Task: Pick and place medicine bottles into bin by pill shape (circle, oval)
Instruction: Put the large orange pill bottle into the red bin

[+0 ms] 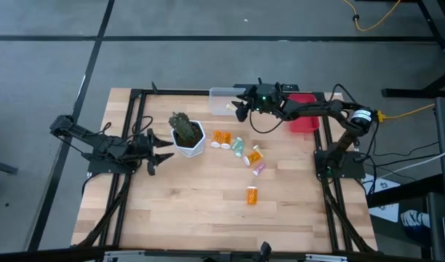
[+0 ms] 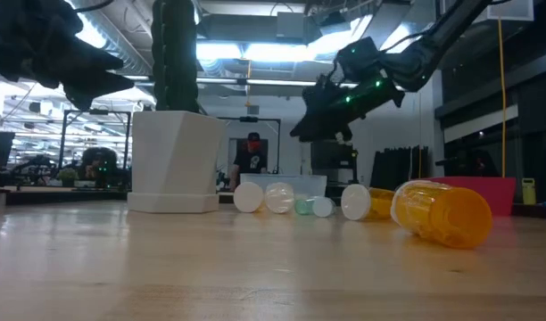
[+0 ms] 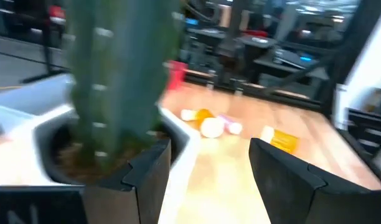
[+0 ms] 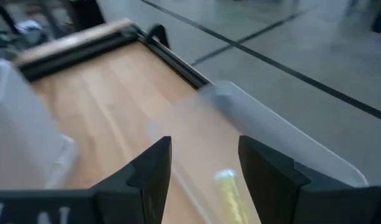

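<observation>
Wooden table [image 1: 201, 204]: bottles [image 1: 251, 194], pot [image 1: 187, 142], bins [image 1: 224, 101].

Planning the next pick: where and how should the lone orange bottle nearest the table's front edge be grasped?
The orange bottle lies on its side, apart from the others. Grip its cylindrical body mid-length, coming straight down, fingers closing across its width; the open space around it probably leaves room.

White hexagonal plant pot [image 1: 188, 138] centre-left; small translucent pill bottles [image 1: 239, 148] clustered right of it; clear plastic bin [image 1: 222, 101] above.
</observation>
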### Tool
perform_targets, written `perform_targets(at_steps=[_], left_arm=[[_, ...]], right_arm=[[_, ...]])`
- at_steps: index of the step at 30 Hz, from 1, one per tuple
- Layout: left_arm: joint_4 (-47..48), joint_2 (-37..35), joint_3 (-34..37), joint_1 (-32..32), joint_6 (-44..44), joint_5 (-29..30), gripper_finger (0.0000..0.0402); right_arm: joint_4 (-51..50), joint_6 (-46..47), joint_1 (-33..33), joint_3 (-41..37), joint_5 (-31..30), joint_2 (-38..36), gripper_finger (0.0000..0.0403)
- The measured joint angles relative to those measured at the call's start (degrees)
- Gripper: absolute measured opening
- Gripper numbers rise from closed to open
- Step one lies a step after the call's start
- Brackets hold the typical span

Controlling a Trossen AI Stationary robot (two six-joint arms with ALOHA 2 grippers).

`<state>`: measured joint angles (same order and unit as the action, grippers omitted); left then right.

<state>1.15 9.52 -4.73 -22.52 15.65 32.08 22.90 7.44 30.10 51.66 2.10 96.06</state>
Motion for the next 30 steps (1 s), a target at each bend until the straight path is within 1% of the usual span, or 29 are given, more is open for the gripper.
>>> perform_targets(at_steps=[2, 6, 10, 13, 17, 22, 25, 27, 30], left_arm=[[-1.45, 0.6, 0.18, 0.0, 2.88, -2.73, 0.0212], [-9.46, 4.53, 2.11, 0.0, 6.45, -3.54, 0.0212], [-19.85, 11.86, 3.35, -0.02, 8.8, -8.96, 0.0212], [-25.23, 18.03, 2.21, -0.06, 9.44, -10.01, 0.0212], [-25.58, 27.67, -2.16, -0.8, 9.54, -10.23, 0.0211], [-25.72, 41.02, -11.12, -3.58, 9.02, -11.71, 0.0211], [-25.67, 48.04, -16.45, -5.7, 7.07, -11.69, 0.0211], [-25.67, 52.24, -20.01, -7.01, 5.76, -10.76, 0.0211], [-25.68, 58.22, -25.0, -8.28, 2.83, -7.55, 0.0211]], right_arm=[[0.04, 0.0, -0.26, 0.0, 2.13, -1.55, 0.0189], [-1.68, 0.0, -0.65, 0.0, 4.04, -5.29, 0.0189], [-5.93, -0.23, -0.85, -0.02, 4.06, -9.07, 0.0189], [-9.0, -0.26, -0.82, -0.02, 3.97, -11.47, 0.0189], [-11.79, -0.34, -0.82, -0.02, 3.58, -13.42, 0.0189], [-12.79, -0.44, -0.82, -0.02, 3.57, -13.78, 0.0189], [-13.52, -0.61, -0.82, -0.02, 3.57, -13.78, 0.0189], [-14.35, -0.67, -0.82, -0.02, 3.54, -13.78, 0.0189], [-15.52, -1.78, -0.82, -0.02, 3.54, -13.78, 0.0189]])
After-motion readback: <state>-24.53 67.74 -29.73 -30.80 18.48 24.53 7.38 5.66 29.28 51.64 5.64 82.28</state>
